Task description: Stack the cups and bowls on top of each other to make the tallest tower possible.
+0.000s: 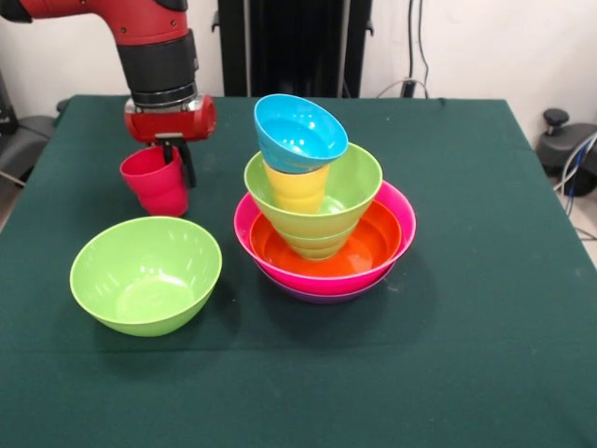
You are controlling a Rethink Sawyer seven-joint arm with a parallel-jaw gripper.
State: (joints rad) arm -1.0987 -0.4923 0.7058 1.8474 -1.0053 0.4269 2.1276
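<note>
**Red cup in the gripper, tower standing beside it**

Clamped on the rim of the red cup (155,181), the jaws of the gripper (175,161) grip its wall, one dark finger (187,164) running down the outside on the side towards the tower. Whether the cup's base rests on the cloth or hangs just clear of it cannot be told.

Nearest the camera, a large lime green bowl (145,274) sits alone and upright on the green table (466,355), towards the picture's left and only a little apart from the rest.

Behind it and to the right stands the tower (322,224). A purple bowl (322,296) lies lowest, only a thin edge of it showing under the hot pink bowl (396,245). An orange bowl (373,245) nests inside the pink one. In that sits another lime green bowl (359,187), with more lime green showing beneath it as a stepped base. A yellow cup (297,187) stands in the green bowl. A sky blue bowl (299,133) rests on top of the cup, tilted so that its opening faces the camera and to the right.

Farther back and to the left, just beside the tower but not touching it, is the held red cup. The red and black arm (154,47) comes down to it from the upper left corner.
</note>
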